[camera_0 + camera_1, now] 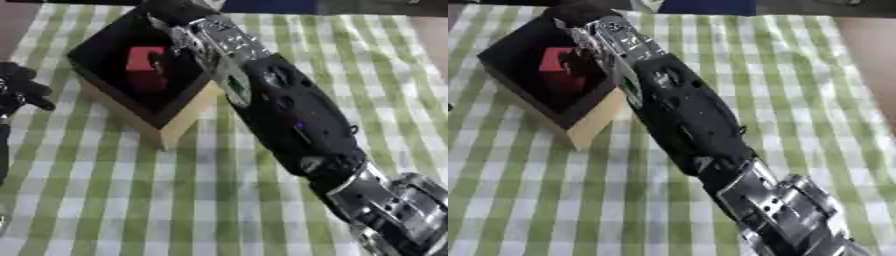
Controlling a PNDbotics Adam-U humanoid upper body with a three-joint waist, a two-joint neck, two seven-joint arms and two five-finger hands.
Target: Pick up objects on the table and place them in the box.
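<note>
Left eye view: right hand (179,30) over the box (188,117), finger state unclear; red block (144,62) inside; left hand (19,90) open.

A desk (815,80) fills nearly the whole view, covered by a cloth (105,200) checked in green and white stripes. Beyond the cloth's far edge runs a dark band with a blue patch (706,7) near its middle. To the cloth's right a strip of plain brownish surface (872,60) shows.

The right arm (289,115) spans the box (179,127) opening's right side.
</note>
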